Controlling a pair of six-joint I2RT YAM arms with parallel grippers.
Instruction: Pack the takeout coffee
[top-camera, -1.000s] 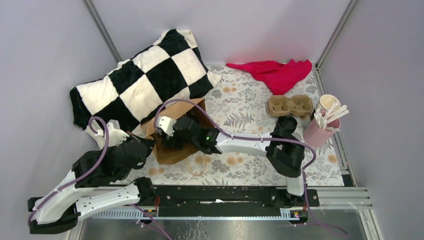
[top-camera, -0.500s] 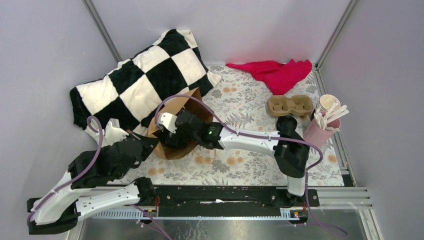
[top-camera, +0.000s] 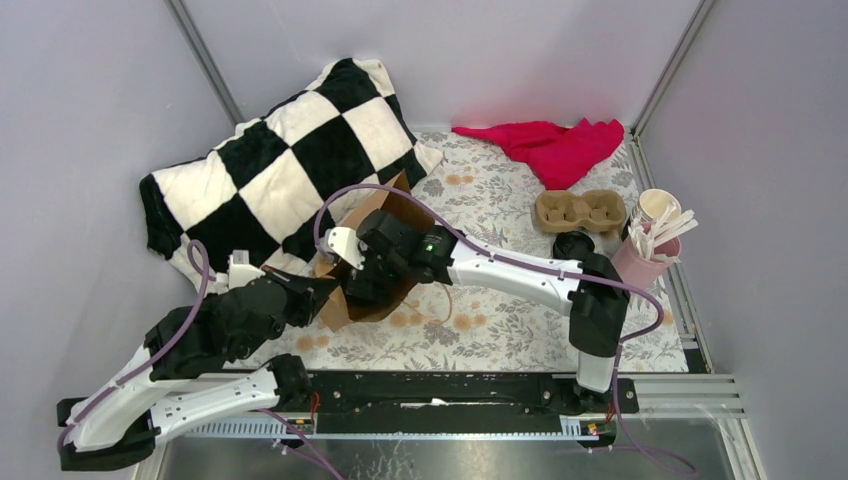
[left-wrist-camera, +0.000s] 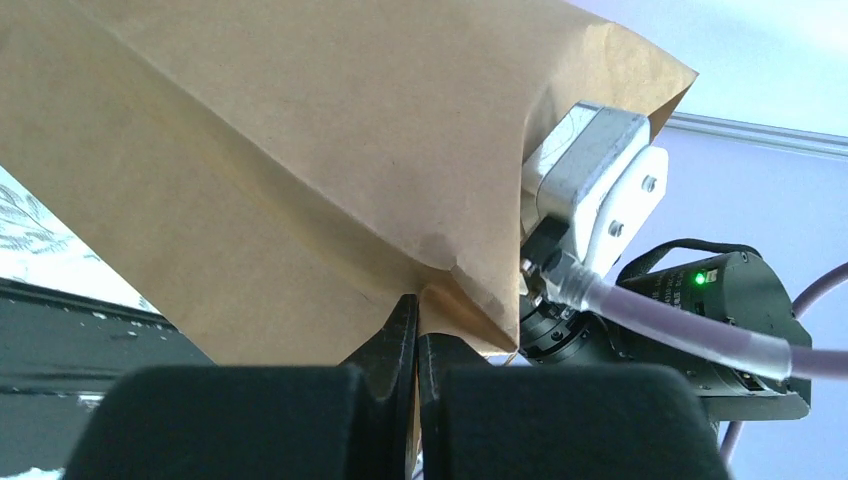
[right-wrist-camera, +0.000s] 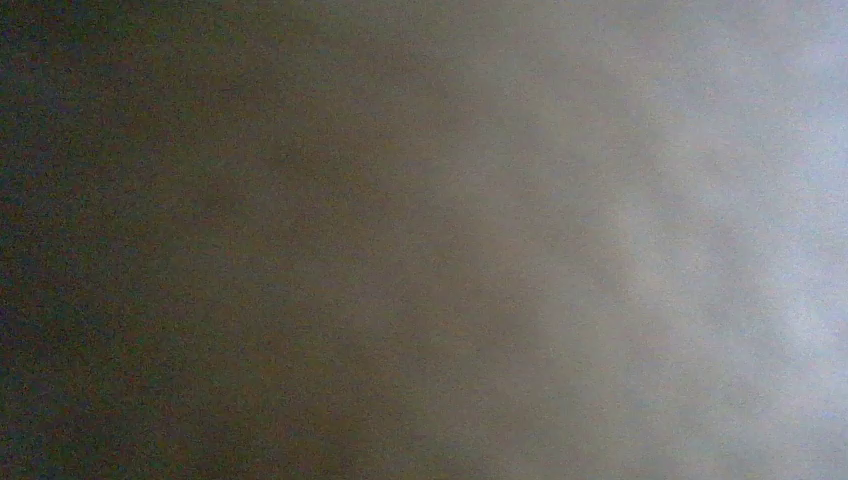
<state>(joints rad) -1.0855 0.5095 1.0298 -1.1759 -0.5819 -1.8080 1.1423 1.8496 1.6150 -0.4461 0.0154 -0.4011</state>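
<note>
Right arm in the bag
My left gripper (left-wrist-camera: 417, 345) clamps the paper bag (left-wrist-camera: 300, 150) edge; my right gripper (top-camera: 366, 283) reaches inside, its grip and the coffee unseen.

No writing, brand, number or sign can be read anywhere. The bag (left-wrist-camera: 300, 150) is plain brown paper, and the right wrist view is only a dark blur.

The left arm (top-camera: 190, 400) and right arm (top-camera: 510, 280) pair white shells with bulky black joint housings above a black rail (top-camera: 450, 392). A lilac cable (top-camera: 372, 187) trails along each. Far from the rail, the right arm bears a green light (top-camera: 430, 243) and a white two-screw bracket (left-wrist-camera: 625, 200); the left's jaws are black.
</note>
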